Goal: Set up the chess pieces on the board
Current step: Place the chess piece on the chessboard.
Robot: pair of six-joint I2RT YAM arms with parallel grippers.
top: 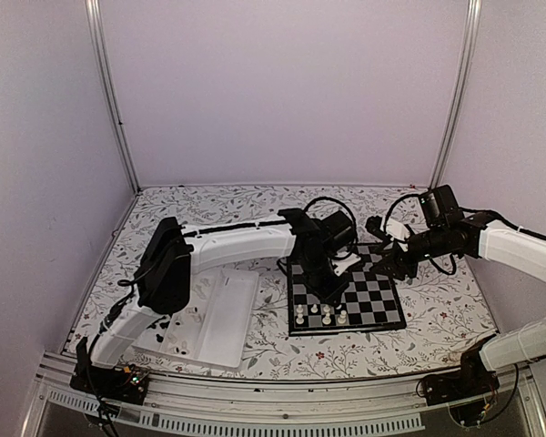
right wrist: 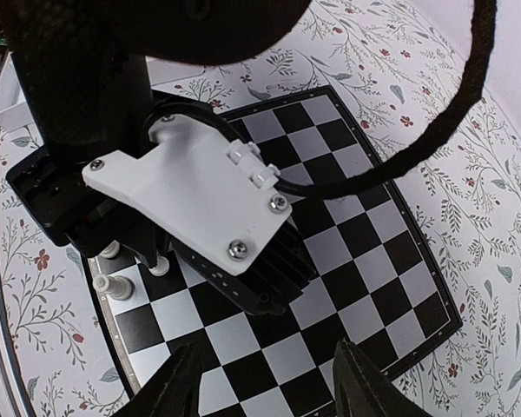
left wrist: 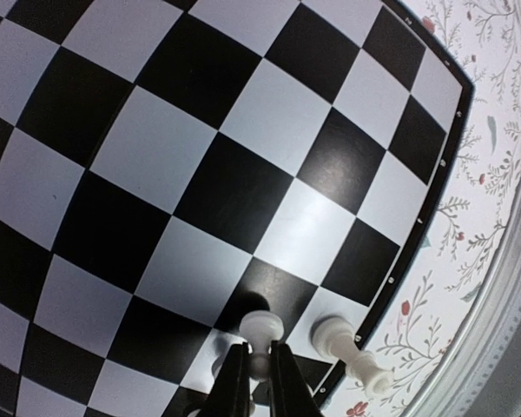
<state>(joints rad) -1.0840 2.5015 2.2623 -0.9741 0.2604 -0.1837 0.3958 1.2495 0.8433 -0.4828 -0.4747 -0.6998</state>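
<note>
The black-and-silver board point(top: 379, 300) lies at centre right. Several cream-white chess pieces point(top: 327, 316) stand along its near-left edge. My left gripper point(top: 331, 280) reaches over that part of the board. In the left wrist view it point(left wrist: 259, 352) is shut on a white pawn point(left wrist: 262, 327), held just above a black square near the border. Another white piece point(left wrist: 351, 351) stands on the edge square beside it. My right gripper point(right wrist: 269, 375) hovers open and empty above the board point(right wrist: 347, 261), next to the left wrist point(right wrist: 191, 191). No black pieces show on the board.
A white compartment tray point(top: 220, 319) lies left of the board, with small dark pieces point(top: 168, 323) at its near-left side. Cables loop from my arms. The tablecloth is floral; walls close the sides and back.
</note>
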